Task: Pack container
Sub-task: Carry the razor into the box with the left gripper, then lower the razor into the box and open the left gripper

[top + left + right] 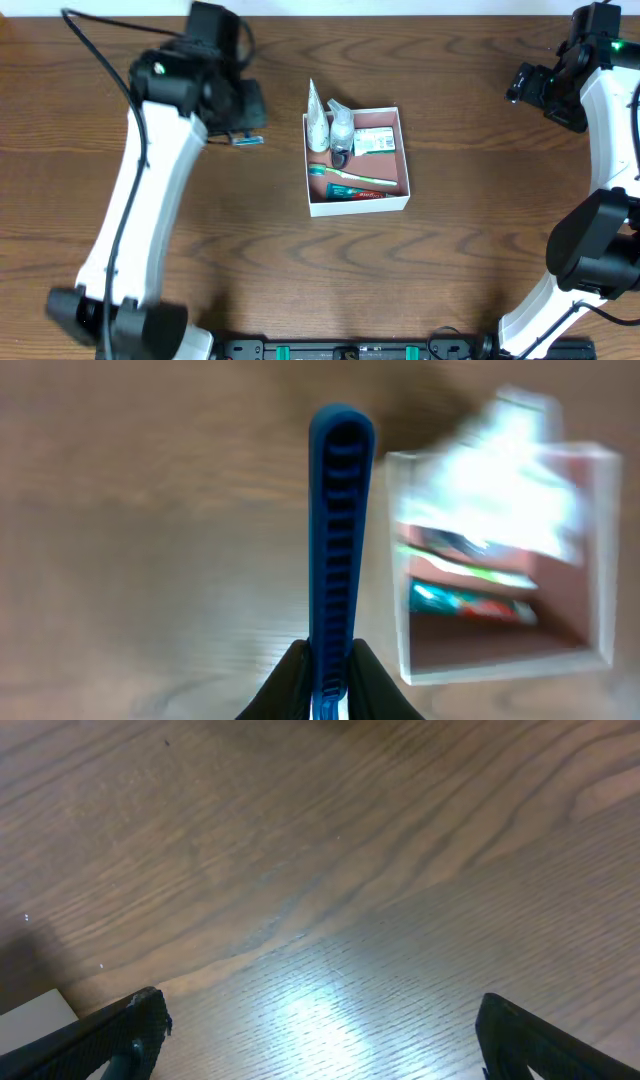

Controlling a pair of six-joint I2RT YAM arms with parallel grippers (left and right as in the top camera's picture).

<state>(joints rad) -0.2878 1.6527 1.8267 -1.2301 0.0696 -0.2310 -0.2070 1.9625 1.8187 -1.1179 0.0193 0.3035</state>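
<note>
The container (404,160), a shallow white box with a pink-brown inside, sits mid-table. It holds a white tube, a small clear bottle, a green-and-white packet, a green toothbrush and a teal-and-red tube. It also shows blurred in the left wrist view (600,560). My left gripper (243,138) is shut on a blue ribbed razor handle (338,540) and holds it left of the container. Its tip shows in the overhead view (250,140). My right gripper (320,1030) is open and empty over bare wood at the far right.
The brown wooden table (450,260) spreads all round the container. The right arm's base (590,250) stands at the front right and the left arm's base (110,315) at the front left. A pale corner (35,1015) shows in the right wrist view.
</note>
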